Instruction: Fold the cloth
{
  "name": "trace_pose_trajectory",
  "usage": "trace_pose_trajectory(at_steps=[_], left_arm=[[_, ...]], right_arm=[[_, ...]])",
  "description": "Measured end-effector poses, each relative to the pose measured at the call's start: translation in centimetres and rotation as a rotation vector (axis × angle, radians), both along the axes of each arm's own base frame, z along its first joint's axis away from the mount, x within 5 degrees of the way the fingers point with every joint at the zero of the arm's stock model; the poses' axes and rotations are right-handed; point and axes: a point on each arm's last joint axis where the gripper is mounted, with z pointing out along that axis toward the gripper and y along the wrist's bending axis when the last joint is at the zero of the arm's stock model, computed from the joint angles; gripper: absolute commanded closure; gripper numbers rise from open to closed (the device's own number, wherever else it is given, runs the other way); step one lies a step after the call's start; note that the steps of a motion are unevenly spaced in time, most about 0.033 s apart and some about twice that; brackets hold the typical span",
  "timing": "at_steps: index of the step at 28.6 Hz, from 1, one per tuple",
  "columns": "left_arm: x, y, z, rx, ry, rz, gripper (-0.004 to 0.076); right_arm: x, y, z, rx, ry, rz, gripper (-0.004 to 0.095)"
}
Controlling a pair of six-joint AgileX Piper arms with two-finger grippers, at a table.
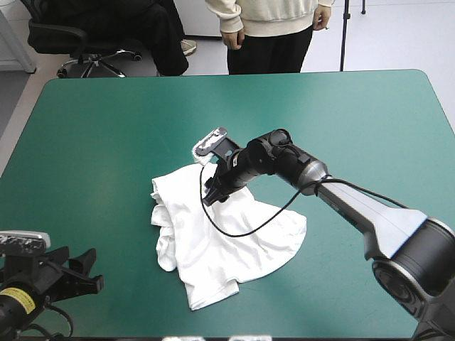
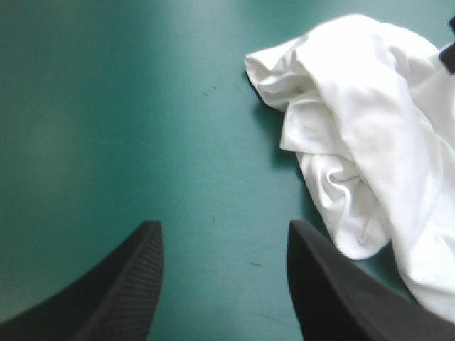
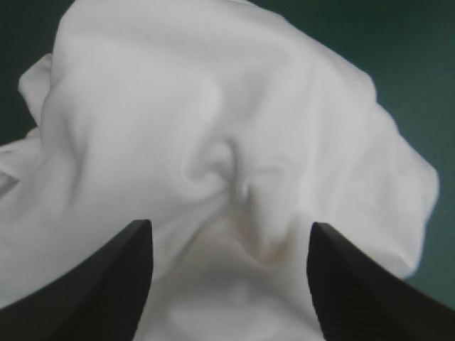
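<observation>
The T-shirt point(image 1: 227, 249) lies as a crumpled heap on the table point(image 1: 106, 128), near the middle and somewhat toward the near edge. Its longer run is judged to go from the far left of the heap toward the near edge, with a lobe spread out to the right.

The right gripper point(image 1: 213, 192) is much the nearer. It is held directly over the far part of the heap and partly open, with nothing in it. In the right wrist view a puckered ridge of white cloth is seen just ahead of and between the open right gripper point(image 3: 227, 231). Whether the cloth is touched cannot be told.

The left gripper point(image 1: 87, 273) is moving well apart, by the near left corner, also partly open and empty. In its own view bare teal-green cover is seen ahead of the left gripper point(image 2: 224, 227), and the T-shirt point(image 2: 370, 128) lies ahead and off to its right.

A move of the left gripper to the left edge of the heap is judged the likely next move. No fold has yet been made.
</observation>
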Motion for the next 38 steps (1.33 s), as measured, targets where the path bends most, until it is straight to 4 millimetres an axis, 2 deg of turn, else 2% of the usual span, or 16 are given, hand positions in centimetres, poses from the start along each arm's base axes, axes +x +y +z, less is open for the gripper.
trace_pose_trajectory(at_steps=[5,10,14,20,26,33,35,38], left_arm=[[1.8,-1.9,-0.6,-0.034,0.105,-0.069,0.0318],[3.5,-3.7,-1.7,-0.028,0.251,-0.153,0.0318],[5.0,-5.0,-2.7,-0.004,0.335,-0.210,0.0318],[8.2,-6.6,-4.6,0.032,0.416,-0.238,0.0318],[10.7,-7.8,-6.8,0.064,0.474,-0.242,0.0323],[12.3,-8.9,-8.7,0.075,0.524,-0.277,0.0336],[12.7,-9.1,-9.4,0.087,0.553,-0.281,0.0381],[13.7,-9.5,-11.0,0.112,0.596,-0.279,0.0627]], right_arm=[[-1.8,-3.4,4.1,-0.124,-0.080,-0.056,0.0347],[-4.9,-7.9,7.5,-0.173,-0.143,-0.160,0.0349],[-7.7,-11.7,8.4,-0.148,-0.146,-0.243,0.0350],[-12.1,-16.9,8.3,-0.105,-0.148,-0.354,0.0350],[-14.5,-19.1,8.4,-0.055,-0.159,-0.417,0.0355],[-15.0,-19.4,8.8,-0.034,-0.168,-0.426,0.0355],[-15.0,-19.4,8.8,-0.033,-0.168,-0.427,0.0355],[-15.0,-19.4,8.8,-0.031,-0.167,-0.430,0.0355]])
